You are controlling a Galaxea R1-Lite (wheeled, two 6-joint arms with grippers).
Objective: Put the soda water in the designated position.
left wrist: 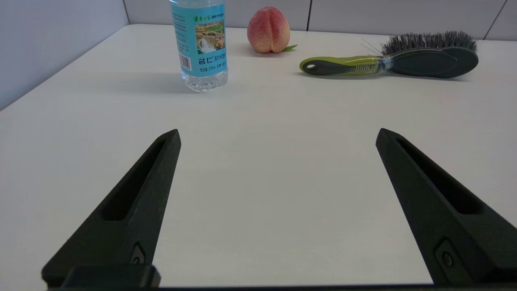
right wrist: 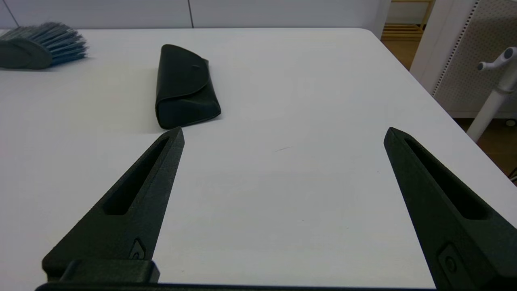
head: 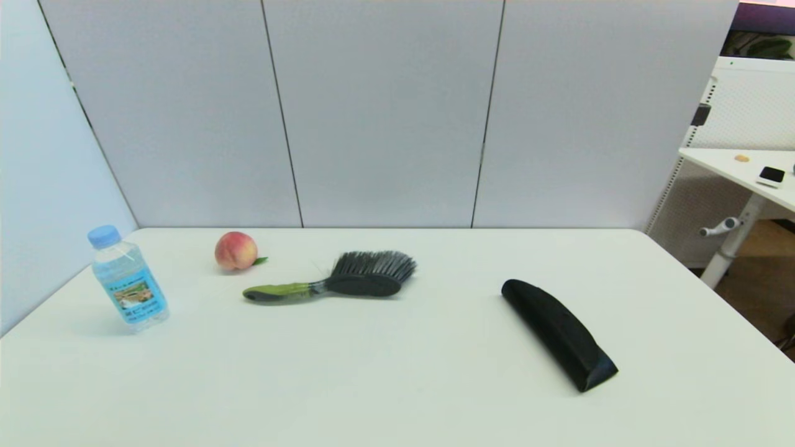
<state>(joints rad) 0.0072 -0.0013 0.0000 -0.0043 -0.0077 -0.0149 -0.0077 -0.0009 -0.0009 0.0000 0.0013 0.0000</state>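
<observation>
1. My left gripper (left wrist: 277,135) is hanging released above bare table (head: 397,397), fingers spread wide, nothing between them.
2. The soda water (head: 128,280) is standing upright well ahead of it, toward the table's left edge.
3. A peach (head: 236,250) and a brush (head: 338,284) are lying farther ahead, rightward.
4. My right gripper (right wrist: 283,134) is also hanging released, a black case (head: 558,333) sitting just ahead by its left finger, the table's right edge nearby.

Neither arm shows in the head view. Ahead of the left gripper (left wrist: 277,135), the soda water (left wrist: 203,44) loses its cap past the picture's edge. Beyond the right gripper (right wrist: 283,133), the brush (right wrist: 38,43) shows only its bristle end; its handle is cut off. Label print is perhaps too small to read.
</observation>
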